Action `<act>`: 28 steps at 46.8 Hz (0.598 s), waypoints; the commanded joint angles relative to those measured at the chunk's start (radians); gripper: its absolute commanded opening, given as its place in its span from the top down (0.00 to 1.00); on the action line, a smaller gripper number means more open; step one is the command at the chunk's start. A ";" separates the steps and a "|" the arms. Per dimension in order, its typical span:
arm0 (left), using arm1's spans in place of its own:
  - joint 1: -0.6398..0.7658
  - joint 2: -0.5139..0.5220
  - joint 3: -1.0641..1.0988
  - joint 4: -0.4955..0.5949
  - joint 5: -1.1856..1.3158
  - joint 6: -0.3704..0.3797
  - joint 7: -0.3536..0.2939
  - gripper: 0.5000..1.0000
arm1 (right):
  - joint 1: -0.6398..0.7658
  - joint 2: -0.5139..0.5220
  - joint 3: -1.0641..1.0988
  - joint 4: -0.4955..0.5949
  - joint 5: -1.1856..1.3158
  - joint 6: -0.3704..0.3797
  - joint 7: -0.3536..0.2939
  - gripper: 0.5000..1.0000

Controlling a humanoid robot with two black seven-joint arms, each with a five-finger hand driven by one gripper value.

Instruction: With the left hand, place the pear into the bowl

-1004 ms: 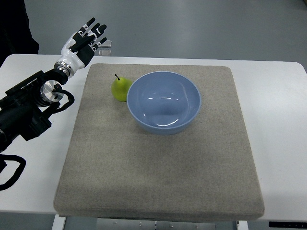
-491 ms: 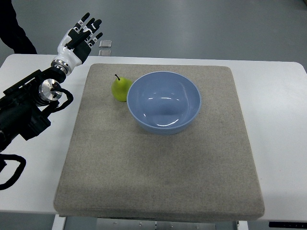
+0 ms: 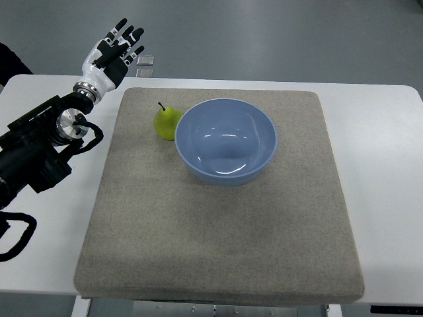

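The left hand (image 3: pixel 112 53) hangs released, its fingers (image 3: pixel 125 33) spread and extended and holding nothing, out past the far left corner of the counter (image 3: pixel 383 165), above the grey floor (image 3: pixel 277 39) beyond the counter's far edge. Its wrist and dark forearm (image 3: pixel 36 152) run back from it toward the picture's left edge, crossing the bare white strip of counter on that side.

The pear (image 3: pixel 167 122) sits to the hand's right and nearer the robot, well apart from it, upright on the grey mat (image 3: pixel 218 231) with its stem pointing away from the robot. It is outside the blue bowl (image 3: pixel 226 140), pressed up against the bowl's left rim or just beside it; whether they truly touch I cannot tell. So the pear's right side is closed off by the bowl wall, while its left, far and near sides face open mat.

Between hand and pear lie the mat's far left corner and a stretch of bare mat, with nothing standing in it. The bowl holds nothing visible. A small pale object (image 3: pixel 146 60) lies on the floor just right of the fingers, too small to identify. Nearer the robot than the bowl, the mat is broad and bare down to its near edge, which overhangs the counter's front.
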 commanded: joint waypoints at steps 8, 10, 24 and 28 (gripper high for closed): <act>-0.009 0.015 0.011 -0.044 0.080 -0.001 0.006 0.02 | 0.000 0.000 0.000 0.000 0.000 0.001 0.000 0.15; -0.010 0.015 0.011 -0.046 0.110 -0.001 0.006 0.02 | 0.000 0.000 0.000 0.000 0.000 0.000 0.000 0.15; -0.007 0.068 0.012 -0.136 0.315 0.000 0.008 0.02 | 0.000 0.000 0.000 0.000 0.000 0.001 0.000 0.15; -0.007 0.097 0.037 -0.173 0.398 0.000 0.008 0.02 | 0.000 0.000 0.000 0.000 0.000 0.000 0.000 0.15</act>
